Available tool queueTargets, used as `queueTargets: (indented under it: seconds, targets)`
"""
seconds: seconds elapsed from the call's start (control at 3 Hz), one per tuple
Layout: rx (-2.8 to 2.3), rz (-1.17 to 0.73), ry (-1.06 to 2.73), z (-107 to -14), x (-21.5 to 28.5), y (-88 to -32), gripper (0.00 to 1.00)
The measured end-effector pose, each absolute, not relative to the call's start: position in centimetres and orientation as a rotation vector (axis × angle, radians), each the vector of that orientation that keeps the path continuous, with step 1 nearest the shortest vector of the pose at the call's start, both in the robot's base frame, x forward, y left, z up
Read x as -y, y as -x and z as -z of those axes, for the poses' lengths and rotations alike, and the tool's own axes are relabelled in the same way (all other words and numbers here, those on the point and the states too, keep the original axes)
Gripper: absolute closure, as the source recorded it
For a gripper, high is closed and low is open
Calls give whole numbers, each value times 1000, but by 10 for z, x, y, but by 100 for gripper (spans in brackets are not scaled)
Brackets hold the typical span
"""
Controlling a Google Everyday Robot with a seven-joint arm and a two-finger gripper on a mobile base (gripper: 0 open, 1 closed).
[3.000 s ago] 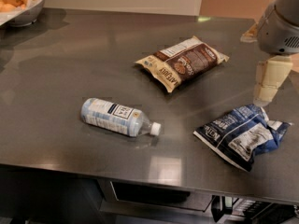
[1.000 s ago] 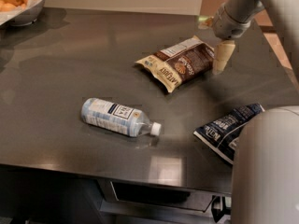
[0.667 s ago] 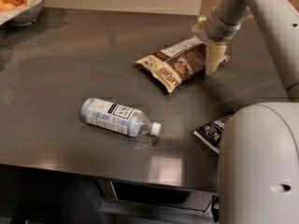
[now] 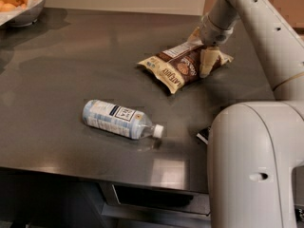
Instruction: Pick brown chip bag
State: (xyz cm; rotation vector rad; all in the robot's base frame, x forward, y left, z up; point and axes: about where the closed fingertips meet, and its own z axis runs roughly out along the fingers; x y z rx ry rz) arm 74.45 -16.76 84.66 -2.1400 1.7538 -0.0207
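The brown chip bag (image 4: 178,69) lies flat on the dark metal counter (image 4: 71,61) at the centre right, with a dark brown middle, tan ends and a white label panel. My gripper (image 4: 201,47) has come down over the bag's right end. One cream finger (image 4: 208,61) stands on the near side of the bag and the other (image 4: 194,34) on the far side. The fingers straddle the bag with a gap between them, and the bag rests on the counter.
A clear water bottle (image 4: 118,119) lies on its side at the front centre. A bowl of oranges (image 4: 19,1) stands at the back left corner. My white arm (image 4: 256,165) fills the right foreground and hides most of a dark snack bag (image 4: 204,135). The counter's front edge is close.
The gripper has moved left from the counter's right side and dropped onto the brown bag's right end. The arm now covers the dark blue bag. The bottle and the brown bag have not moved.
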Motion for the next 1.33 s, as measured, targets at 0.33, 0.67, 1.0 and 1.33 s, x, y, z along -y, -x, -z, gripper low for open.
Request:
queueTargets:
  seconds: [0.33, 0.67, 1.0, 1.33]
  targets:
    - [-1775, 15, 2137, -844, 166, -747, 41]
    - [-1809, 60, 2116, -851, 165, -753, 65]
    - [-1874, 119, 2078, -865, 168, -755, 88]
    - [-1942, 145, 2028, -883, 174, -750, 100]
